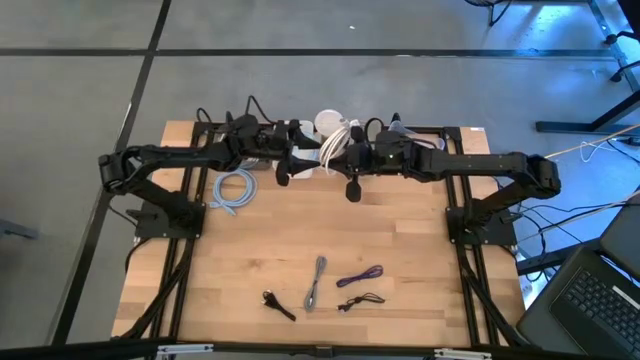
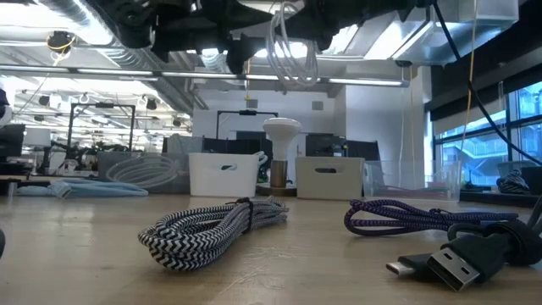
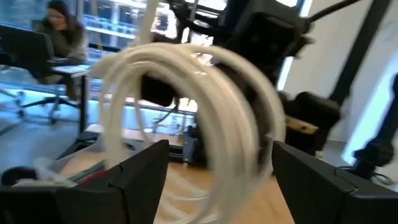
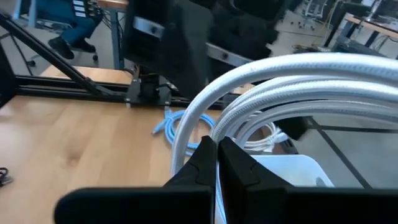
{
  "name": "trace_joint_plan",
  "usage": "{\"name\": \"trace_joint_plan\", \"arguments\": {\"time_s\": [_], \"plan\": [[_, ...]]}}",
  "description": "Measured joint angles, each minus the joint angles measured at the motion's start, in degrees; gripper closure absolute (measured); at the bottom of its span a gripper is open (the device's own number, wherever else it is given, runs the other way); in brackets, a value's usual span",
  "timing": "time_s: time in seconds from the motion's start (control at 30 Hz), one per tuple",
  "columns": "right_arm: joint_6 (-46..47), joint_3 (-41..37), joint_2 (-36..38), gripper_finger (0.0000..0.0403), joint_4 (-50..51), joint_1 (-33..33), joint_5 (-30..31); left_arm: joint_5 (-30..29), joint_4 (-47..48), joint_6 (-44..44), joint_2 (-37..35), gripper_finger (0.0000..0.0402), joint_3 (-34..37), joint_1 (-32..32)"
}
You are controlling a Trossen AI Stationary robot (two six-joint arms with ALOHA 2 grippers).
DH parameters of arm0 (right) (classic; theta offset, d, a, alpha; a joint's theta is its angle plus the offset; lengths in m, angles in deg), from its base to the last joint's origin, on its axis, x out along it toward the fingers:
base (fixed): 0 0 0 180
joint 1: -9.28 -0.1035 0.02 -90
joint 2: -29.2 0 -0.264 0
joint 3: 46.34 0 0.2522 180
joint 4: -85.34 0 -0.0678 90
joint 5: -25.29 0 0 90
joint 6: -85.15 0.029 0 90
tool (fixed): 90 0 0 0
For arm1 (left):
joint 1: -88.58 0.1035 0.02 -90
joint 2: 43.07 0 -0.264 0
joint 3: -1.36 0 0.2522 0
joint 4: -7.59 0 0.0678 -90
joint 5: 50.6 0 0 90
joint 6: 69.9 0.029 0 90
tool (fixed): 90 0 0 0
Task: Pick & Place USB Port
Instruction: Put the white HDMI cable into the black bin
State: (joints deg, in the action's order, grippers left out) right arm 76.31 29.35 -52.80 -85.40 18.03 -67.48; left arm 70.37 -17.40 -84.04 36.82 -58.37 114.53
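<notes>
A white coiled cable [image 1: 335, 146] hangs in the air over the table's far middle, between my two arms. My right gripper [image 4: 217, 146] comes from the table's right and is shut on it. My left gripper [image 3: 217, 149] comes from the table's left and is open; its two fingers stand on either side of the coil [image 3: 186, 106], and I see no touch. In the low view the coil's loops [image 2: 292, 51] hang well above the tabletop. My right gripper pinches strands of the white coil [image 4: 200, 121] between its two shut fingers; how many strands, I cannot tell. The fingers come nearly level from the table's right side. The coil is lifted clear, its loops [image 2: 292, 63] hanging below the grippers.
A light-blue cable [image 1: 233, 190] lies at the far left. Near the front edge lie a grey braided cable [image 1: 316, 282], a purple cable [image 1: 360, 276] and two black cables [image 1: 278, 305] [image 1: 360, 300]. White bins [image 2: 224, 174] stand at the far edge.
</notes>
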Motion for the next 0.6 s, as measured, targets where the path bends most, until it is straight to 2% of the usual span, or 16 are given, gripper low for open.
{"name": "trace_joint_plan", "arguments": {"time_s": [0.47,0.6], "plan": [[-0.17,0.00,-0.02,0.0403,0.01,1.27,-0.26,0.58,-0.01,0.78,1.01,0.0130,-4.00,-0.78],[0.03,0.00,-0.02,0.0403,0.03,1.25,-0.28,0.32,2.63,1.21,2.26,0.0129,-5.10,-0.78]]}}
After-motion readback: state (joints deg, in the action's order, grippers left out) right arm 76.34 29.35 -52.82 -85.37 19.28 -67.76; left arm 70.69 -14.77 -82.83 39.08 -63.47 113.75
